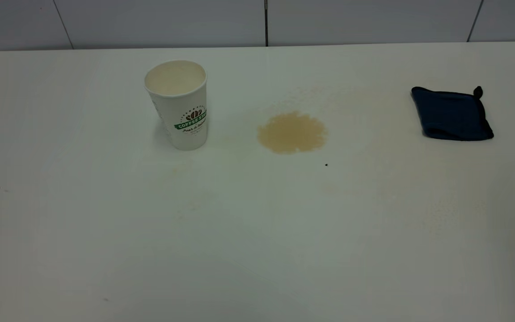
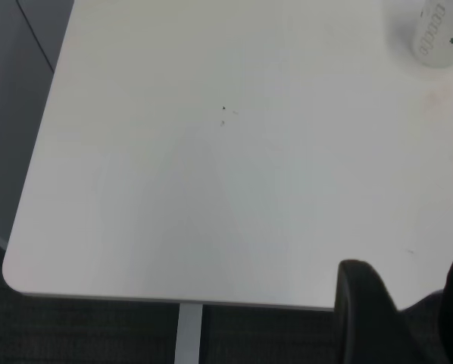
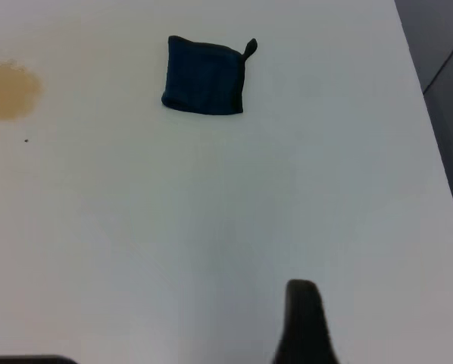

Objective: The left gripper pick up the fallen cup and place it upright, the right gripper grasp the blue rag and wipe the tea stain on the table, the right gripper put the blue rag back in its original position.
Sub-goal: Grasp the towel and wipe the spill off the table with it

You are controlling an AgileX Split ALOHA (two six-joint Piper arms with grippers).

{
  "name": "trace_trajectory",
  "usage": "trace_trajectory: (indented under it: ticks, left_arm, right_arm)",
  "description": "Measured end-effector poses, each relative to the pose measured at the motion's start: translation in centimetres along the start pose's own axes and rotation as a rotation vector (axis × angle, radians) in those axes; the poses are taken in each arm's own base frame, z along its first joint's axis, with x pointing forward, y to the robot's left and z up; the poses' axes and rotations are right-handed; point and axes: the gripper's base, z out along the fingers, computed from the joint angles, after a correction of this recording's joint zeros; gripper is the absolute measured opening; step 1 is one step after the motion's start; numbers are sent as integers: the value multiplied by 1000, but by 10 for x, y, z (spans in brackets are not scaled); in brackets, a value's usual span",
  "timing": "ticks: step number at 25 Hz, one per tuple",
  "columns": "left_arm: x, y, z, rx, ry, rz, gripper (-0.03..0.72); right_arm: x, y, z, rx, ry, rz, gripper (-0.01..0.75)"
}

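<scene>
The cup [image 1: 178, 103] stands upright on the table [image 1: 257, 232] at the back left, mouth up, its green logo facing the front; its base also shows in the left wrist view [image 2: 437, 34]. The tea stain [image 1: 292, 132] is a roundish tan blot in the middle, to the right of the cup, and it also shows in the right wrist view [image 3: 7, 89]. The blue rag [image 1: 452, 114] lies flat at the back right, also in the right wrist view [image 3: 205, 76]. My left gripper [image 2: 412, 299] is open and empty by the table's front edge, far from the cup. My right gripper [image 3: 302, 322] shows only as a dark part, well short of the rag. Neither gripper shows in the exterior view.
A tiny dark speck [image 1: 326, 164] lies just in front of the stain. Faint pale streaks [image 1: 436, 205] mark the right side of the table. The table's front edge is close to the left gripper in its view. A tiled wall [image 1: 257, 20] runs behind the table.
</scene>
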Motion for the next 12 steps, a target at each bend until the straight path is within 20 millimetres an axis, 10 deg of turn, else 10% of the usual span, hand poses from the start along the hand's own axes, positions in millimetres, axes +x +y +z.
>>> trace_trajectory:
  ticks: [4,12]
  left_arm:
    - [0,0,0,0,0,0,278]
    - [0,0,0,0,0,0,278]
  right_arm:
    - [-45,0,34,-23,101,3,717]
    - [-118,1,124,-68,270,35,726]
